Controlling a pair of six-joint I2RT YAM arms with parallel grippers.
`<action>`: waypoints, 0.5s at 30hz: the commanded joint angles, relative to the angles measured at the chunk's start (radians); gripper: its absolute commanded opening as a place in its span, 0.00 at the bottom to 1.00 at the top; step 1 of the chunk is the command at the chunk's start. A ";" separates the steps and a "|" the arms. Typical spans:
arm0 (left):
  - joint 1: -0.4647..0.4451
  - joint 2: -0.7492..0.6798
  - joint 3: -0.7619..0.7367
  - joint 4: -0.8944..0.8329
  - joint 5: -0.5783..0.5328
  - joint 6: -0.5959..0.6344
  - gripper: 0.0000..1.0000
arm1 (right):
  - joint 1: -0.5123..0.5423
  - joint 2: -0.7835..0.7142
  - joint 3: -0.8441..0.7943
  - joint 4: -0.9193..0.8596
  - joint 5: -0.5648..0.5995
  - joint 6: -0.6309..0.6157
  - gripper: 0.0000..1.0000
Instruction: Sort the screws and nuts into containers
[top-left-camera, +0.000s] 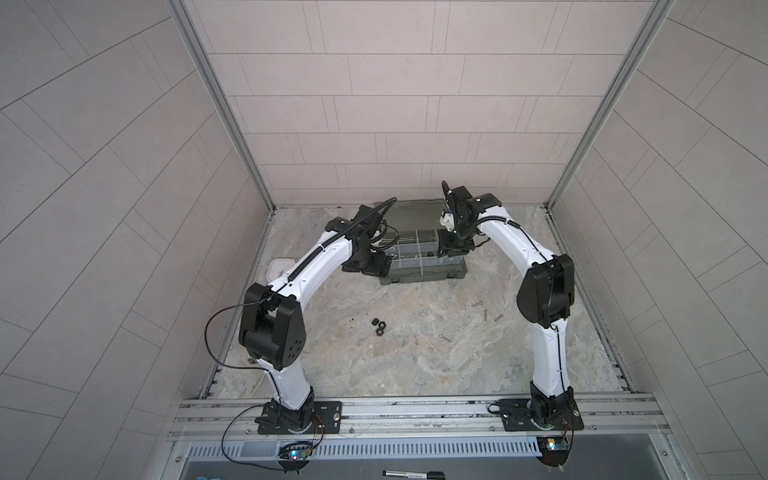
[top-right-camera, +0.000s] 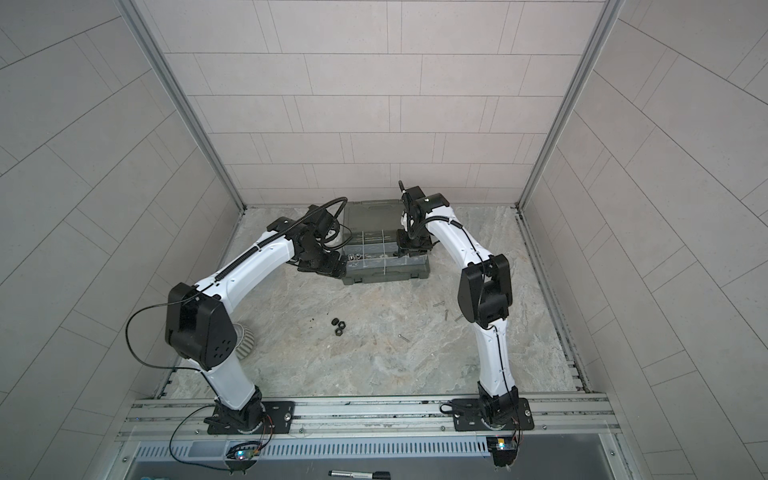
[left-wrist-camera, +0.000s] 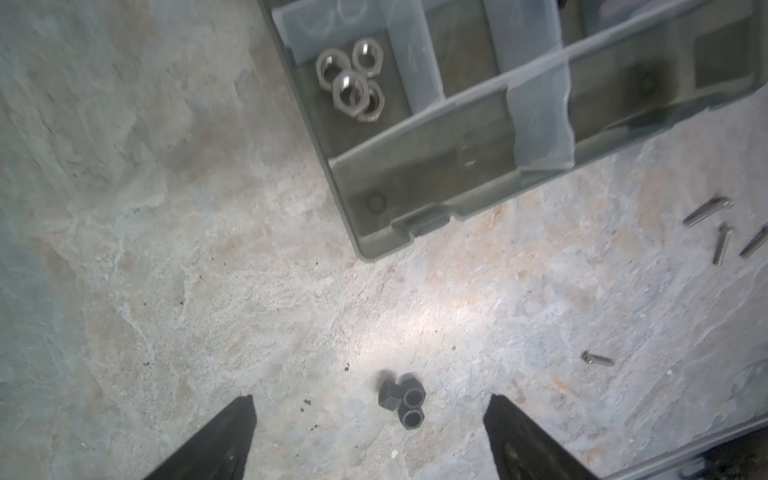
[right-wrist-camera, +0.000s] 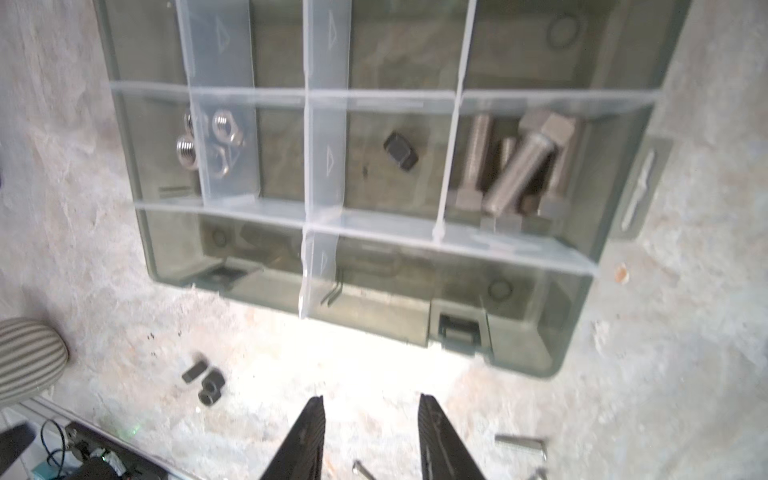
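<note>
Top views, case: I see the open case at the back of the table, with the left arm bent over its left end and the right arm over its right end.
Top views, loose parts: black nuts sit mid-table. The thin screws lie nearer the right arm, well apart from the case.
Top views, bystanders: the white clock is partly hidden by the left arm. The ribbed mug is behind its elbow, and the marker pen is off the table.
Left wrist, pincer: left pincer is spread wide and holds nothing, with the black nuts on the table beneath it.
Left wrist, case: silver nuts are heaped in the end compartment of the middle row.
Right wrist, pincer: right pincer is partly spread and empty, over bare table.
Right wrist, case: thick bolts fill one end compartment. One black nut lies in the middle one, and the silver nuts are at the far end behind a clear divider.
</note>
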 joint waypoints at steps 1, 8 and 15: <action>0.005 -0.089 -0.096 0.046 0.021 -0.057 0.88 | 0.033 -0.105 -0.135 0.031 0.015 -0.015 0.39; -0.018 -0.222 -0.312 0.126 0.040 -0.160 0.84 | 0.088 -0.301 -0.404 0.085 0.029 -0.003 0.42; -0.119 -0.260 -0.450 0.210 0.011 -0.233 0.84 | 0.116 -0.487 -0.586 0.109 0.043 0.007 0.62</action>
